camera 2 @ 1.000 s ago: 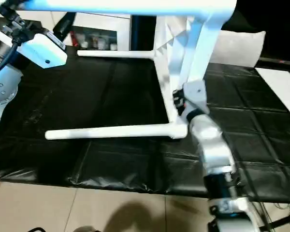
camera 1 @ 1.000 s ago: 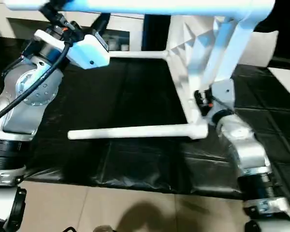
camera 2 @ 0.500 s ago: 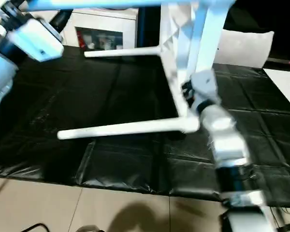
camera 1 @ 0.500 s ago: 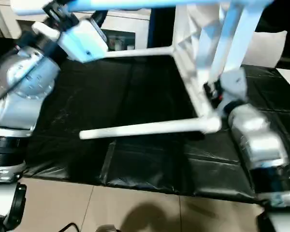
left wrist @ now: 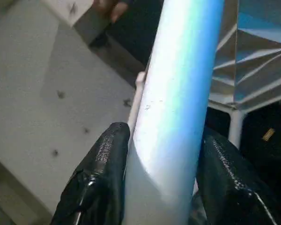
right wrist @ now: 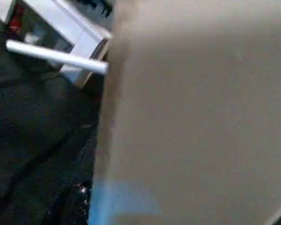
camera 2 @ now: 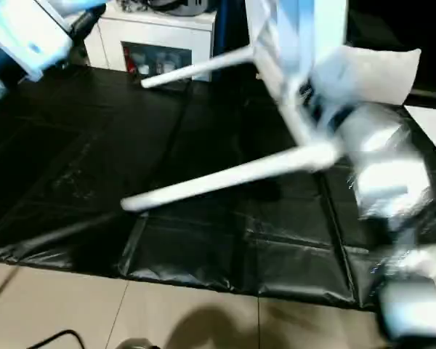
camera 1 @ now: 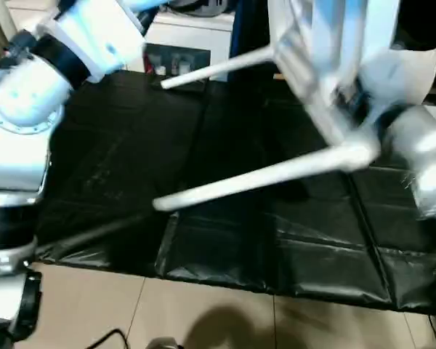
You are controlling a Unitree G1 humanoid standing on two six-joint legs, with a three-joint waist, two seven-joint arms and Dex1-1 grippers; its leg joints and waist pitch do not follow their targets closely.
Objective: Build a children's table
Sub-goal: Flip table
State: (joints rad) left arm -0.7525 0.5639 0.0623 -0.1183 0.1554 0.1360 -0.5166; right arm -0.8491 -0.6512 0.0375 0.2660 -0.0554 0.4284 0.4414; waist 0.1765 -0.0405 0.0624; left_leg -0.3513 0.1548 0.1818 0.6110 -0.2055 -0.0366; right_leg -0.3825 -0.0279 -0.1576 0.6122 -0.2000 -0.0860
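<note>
Two black fingers [left wrist: 103, 183] either side of a table leg [left wrist: 173, 108].

The place looked like an indoor test room or robotics lab rather than a lived-in home. The floor [camera 1: 203, 305] was laid with pale beige tiles, and a wide sheet of black plastic [camera 1: 225, 218] (creased and taped in squares) was spread over a table top as a work area. A dark cable [camera 2: 29, 342] trailed loose across the tiles near the sheet's front edge. At the back stood a low white cabinet [camera 2: 160, 43] with an open shelf holding small items too blurred to make out. A white cushion-like thing [camera 2: 370, 69] lay at the sheet's far right.
</note>
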